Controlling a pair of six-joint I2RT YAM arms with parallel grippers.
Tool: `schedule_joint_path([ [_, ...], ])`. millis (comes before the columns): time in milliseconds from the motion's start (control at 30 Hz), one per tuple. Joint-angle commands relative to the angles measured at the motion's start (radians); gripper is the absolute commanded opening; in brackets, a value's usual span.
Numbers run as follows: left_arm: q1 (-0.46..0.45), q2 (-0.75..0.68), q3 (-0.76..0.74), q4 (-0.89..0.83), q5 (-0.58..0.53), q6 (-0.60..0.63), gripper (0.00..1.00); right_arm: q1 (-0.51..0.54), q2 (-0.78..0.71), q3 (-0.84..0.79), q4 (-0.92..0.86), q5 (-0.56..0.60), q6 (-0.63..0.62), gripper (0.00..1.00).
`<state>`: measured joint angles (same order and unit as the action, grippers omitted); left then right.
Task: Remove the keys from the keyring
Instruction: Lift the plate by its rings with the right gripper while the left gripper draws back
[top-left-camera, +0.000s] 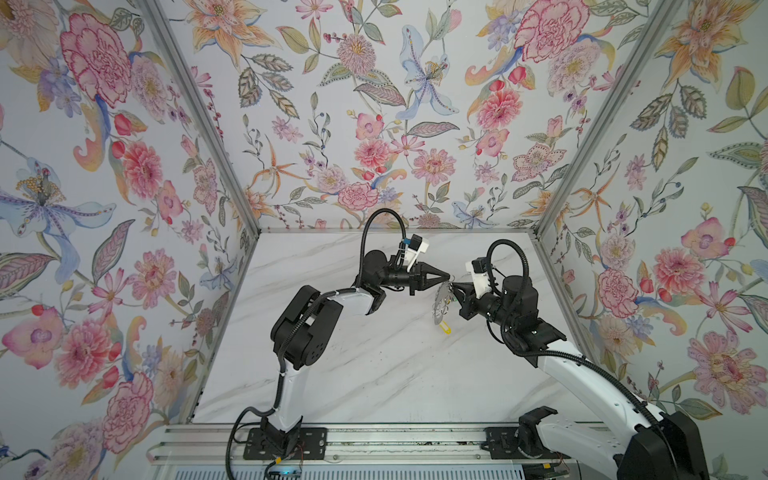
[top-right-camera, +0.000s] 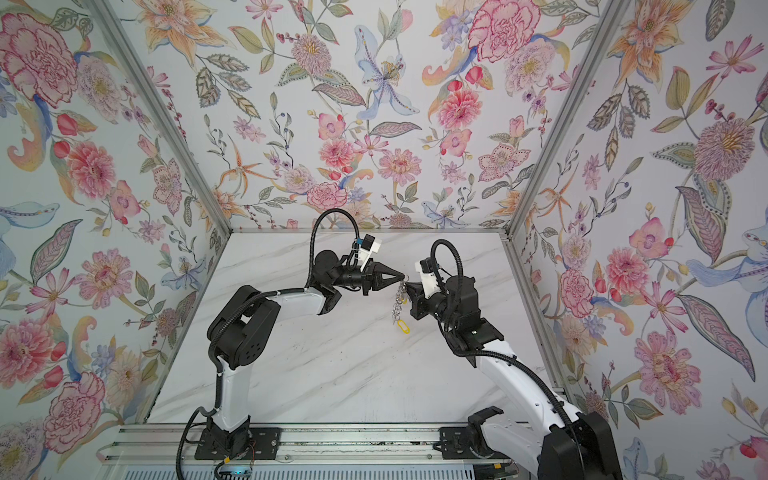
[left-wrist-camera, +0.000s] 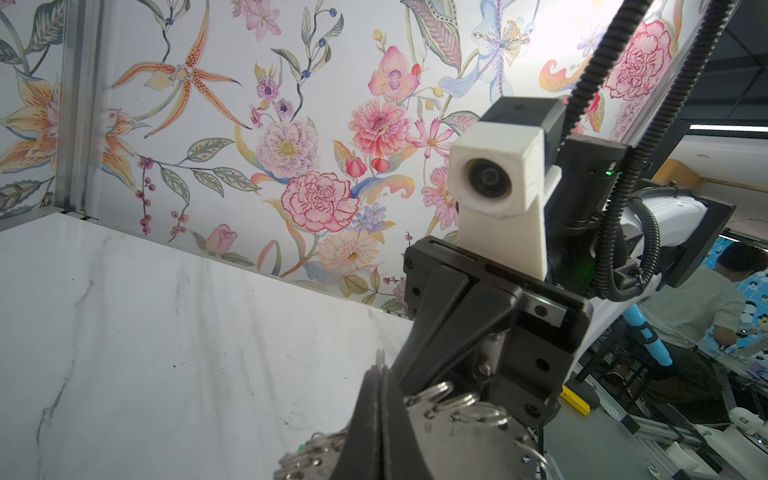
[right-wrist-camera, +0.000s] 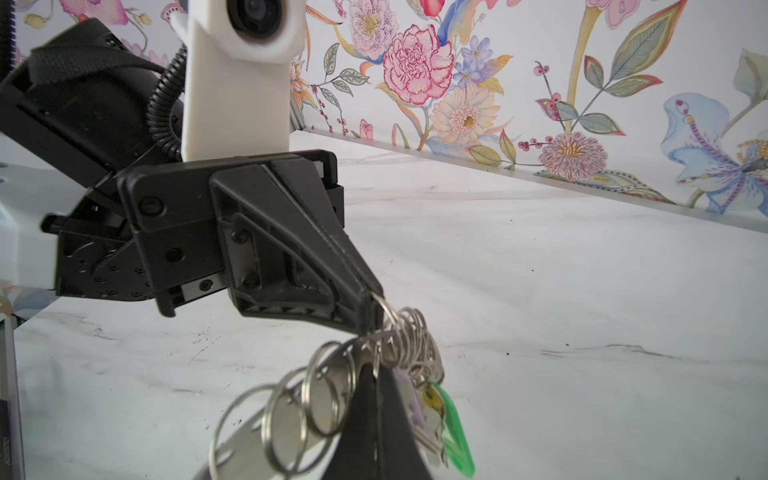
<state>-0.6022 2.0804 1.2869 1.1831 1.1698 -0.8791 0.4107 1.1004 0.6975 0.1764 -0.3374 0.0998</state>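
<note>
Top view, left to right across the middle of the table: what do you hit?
left wrist camera → keyring → right wrist camera. Tips of left gripper and right gripper overlap the keyring, so they are left out.

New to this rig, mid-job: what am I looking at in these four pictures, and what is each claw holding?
Two robot arms, each ending in a two-finger gripper. Both top views look down from two overhead cameras; the other two come from a camera on each wrist. The right gripper is shut on the keyring, a flat plate fringed with wire rings, held up over the white marble-look table. The left gripper is shut on one small ring at its edge. The keys hang from it, with a yellow tag and a green tag. I see nothing loose lying on the table.
</note>
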Motion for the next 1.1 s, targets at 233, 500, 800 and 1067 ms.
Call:
schedule_joint_path([
  [233,-0.005,-0.036,0.009,0.14,-0.052,-0.062,0.0,0.031,0.038,0.032,-0.064,0.03,-0.031,0.02],
  [500,-0.024,-0.068,-0.052,0.237,0.017,-0.217,0.0,0.078,-0.026,0.049,-0.135,0.26,-0.138,0.01],
  [800,0.004,-0.118,-0.129,0.224,0.007,-0.176,0.0,0.099,-0.081,0.033,-0.14,0.387,-0.173,0.01],
  [1067,0.015,-0.144,-0.158,0.165,0.002,-0.114,0.0,0.107,-0.128,0.032,-0.153,0.434,-0.193,0.01],
])
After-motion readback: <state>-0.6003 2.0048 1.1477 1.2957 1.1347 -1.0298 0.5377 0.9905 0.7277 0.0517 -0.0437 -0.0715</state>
